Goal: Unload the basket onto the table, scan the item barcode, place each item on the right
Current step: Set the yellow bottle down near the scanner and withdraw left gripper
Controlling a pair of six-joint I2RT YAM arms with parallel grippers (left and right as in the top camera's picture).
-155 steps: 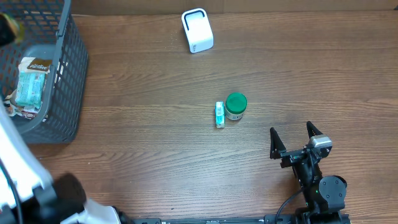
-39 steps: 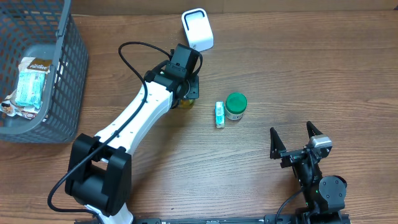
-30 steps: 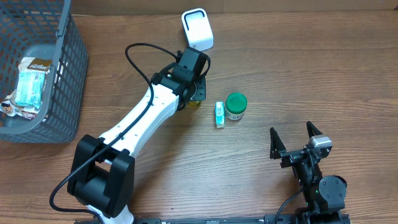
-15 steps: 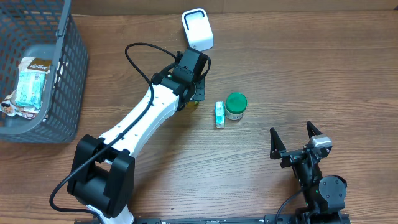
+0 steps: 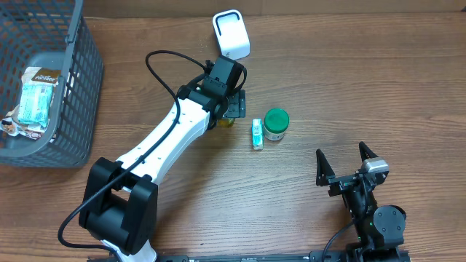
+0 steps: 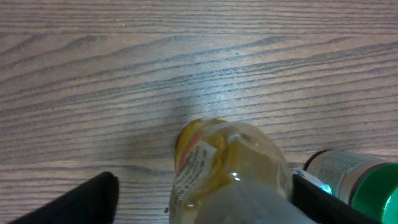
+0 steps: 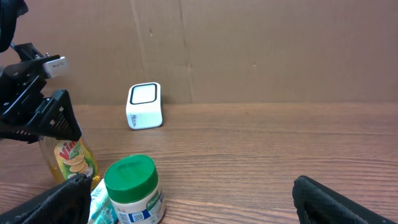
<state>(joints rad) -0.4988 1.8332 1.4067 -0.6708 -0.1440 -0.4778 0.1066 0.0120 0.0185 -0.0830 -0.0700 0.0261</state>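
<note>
The yellow bottle stands upright on the counter, its long axis vertical. The left gripper straddles it, jaws spread clear of it. The right gripper also gapes wide, holding nothing.

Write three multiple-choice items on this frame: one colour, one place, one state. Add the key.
1. The jar lid is: A) red B) green C) blue.
2. The white scanner stands: A) touching the jar B) beyond the yellow bottle, apart from it C) stacked on the jar.
3. The left gripper has its jaws: A) shut on the jar B) shut, empty C) open around the yellow bottle.
Key: B, green in both views; B, right wrist view shows the gap; C, one jaw stands clear of the bottle.
</note>
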